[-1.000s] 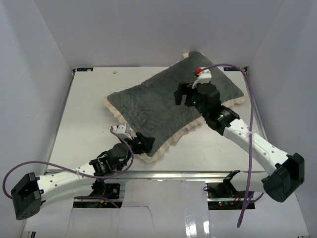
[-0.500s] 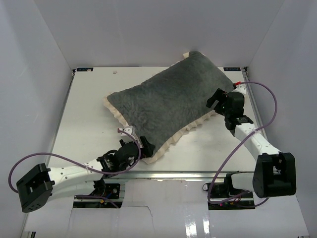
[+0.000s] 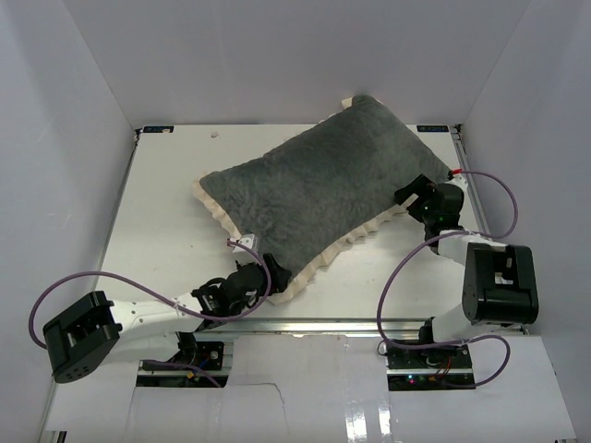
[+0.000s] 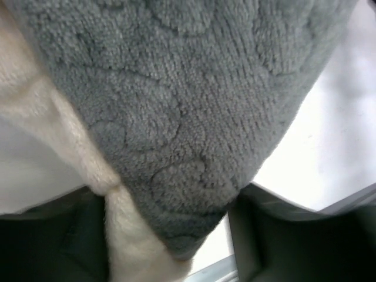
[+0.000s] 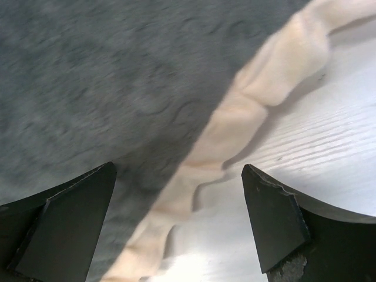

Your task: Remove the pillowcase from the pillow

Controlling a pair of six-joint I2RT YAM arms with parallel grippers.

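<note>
Across the middle of the tabletop (image 3: 157, 212), the pillowcase (image 3: 314, 198) is lying grey side up on a slant. It is bulging enough that I am judging the pillow is still filling it. None of the pillow itself is showing. The cream frill (image 3: 346, 242) is trailing along the near edge.

A second ago the right arm was hanging over the grey face. Now it is folding down low at the right-hand end. The right tool (image 3: 411, 196) is sitting at the frill there, released. Its fingers (image 5: 64, 223) are spreading wide, with the frill and the grey edge between them, and they are pinching nothing.

The left tool (image 3: 263, 277) has been creeping in toward the near corner. It is closing, and its wrist view is showing the grey corner tip hanging between the parted jaws.

I am reading this as both arms lining up holds at opposite ends of the cover. Nothing is peeling off yet, so the task is hardly starting. I am not finding the cover's opening in any view, so I cannot tell which end should be pulled.
</note>
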